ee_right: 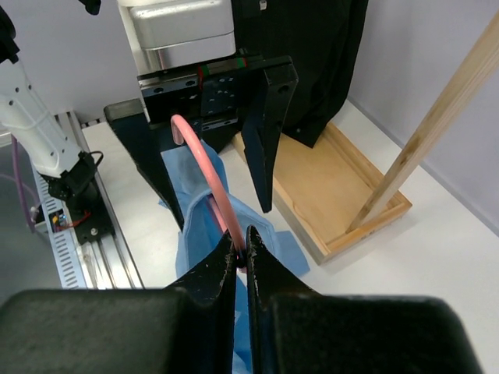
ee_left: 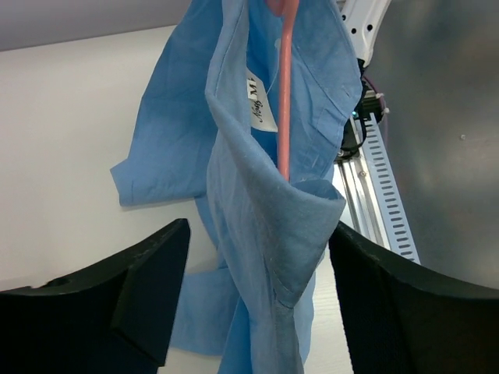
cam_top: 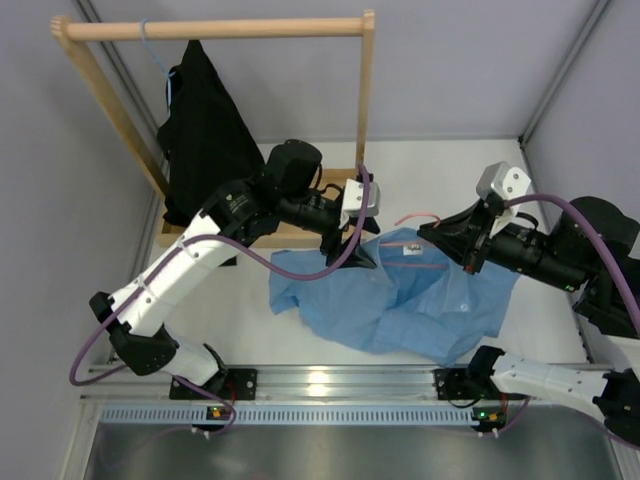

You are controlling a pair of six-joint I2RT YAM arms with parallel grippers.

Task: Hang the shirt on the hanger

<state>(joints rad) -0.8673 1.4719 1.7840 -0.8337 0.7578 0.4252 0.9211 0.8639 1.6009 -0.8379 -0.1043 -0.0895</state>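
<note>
The hanger (ee_left: 284, 101) sits, seemingly, inside the shirt (ee_left: 257, 226) — rack (cam_top: 220, 30) behind.

hanger (cam_top: 418, 216) mostly hidden inside shirt (cam_top: 400, 310), neck label (ee_left: 262, 101) print too small to read

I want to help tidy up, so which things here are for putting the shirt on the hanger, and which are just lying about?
For the job: light blue shirt; pink wire hanger, pinched in the right pincer; left pincer, open around the shirt's collar.

Just lying about: black garment on a blue hanger; wooden clothes rack.
</note>
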